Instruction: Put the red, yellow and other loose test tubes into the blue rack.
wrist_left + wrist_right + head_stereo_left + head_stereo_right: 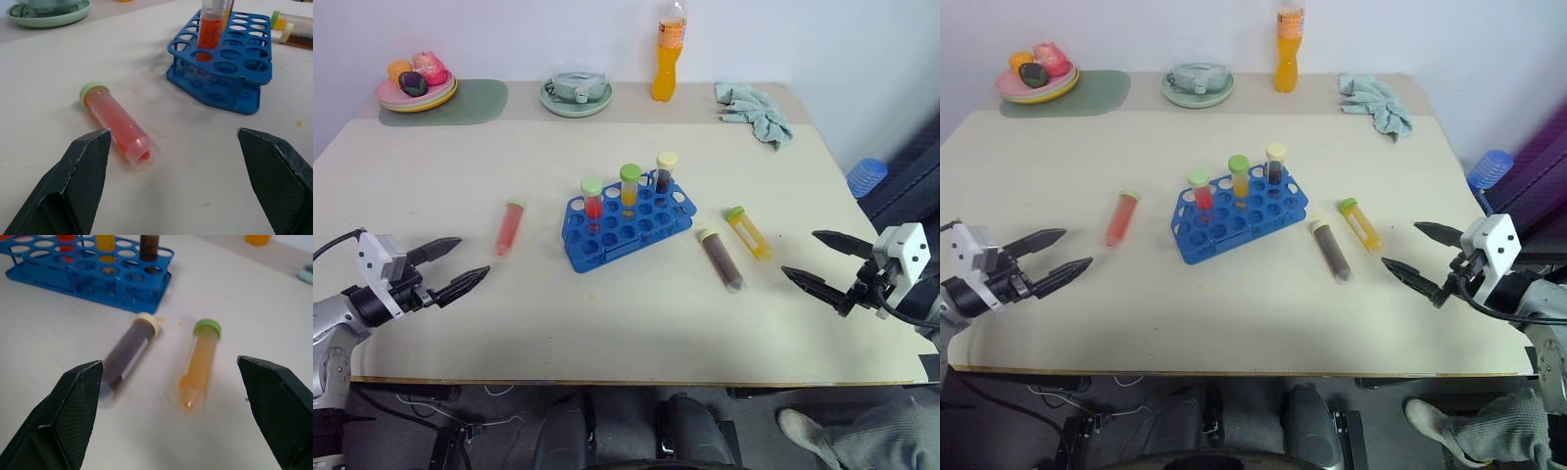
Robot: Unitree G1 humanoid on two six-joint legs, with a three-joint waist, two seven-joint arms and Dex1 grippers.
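The left gripper (460, 264) hovers over the table (636, 323) near its left front edge, its two black fingers spread wide with nothing between them and touching nothing. It points toward the red tube (510, 227), which lies on its side on the table just ahead of the fingertips, green cap away from the gripper, well left of the blue rack (626, 223). In the left wrist view the red tube (117, 123) sits nearer one finger (78, 181) than the other, apart from both.

The right gripper (815, 260) hovers over the right front part of the table, fingers likewise wide apart and empty. Ahead of it lie two loose tubes side by side but not touching: a brown tube (722, 259) with a cream cap, closer to the rack, and a yellow tube (748, 233) with a green cap, farther right. Both have their caps toward the rack. In the right wrist view the brown tube (128, 357) and yellow tube (198, 361) lie between the spread fingers (73, 411), clear of them.

The rack stands at the table's middle, turned at a slant. Three tubes stand upright in its back row: a red one (593, 200), a yellow one (629, 186) and a dark one (665, 173).

Along the far edge are a plate of fruit (415, 82) on a green mat (475, 101), a green dish (576, 93), an orange bottle (670, 51) and a crumpled cloth (756, 112).
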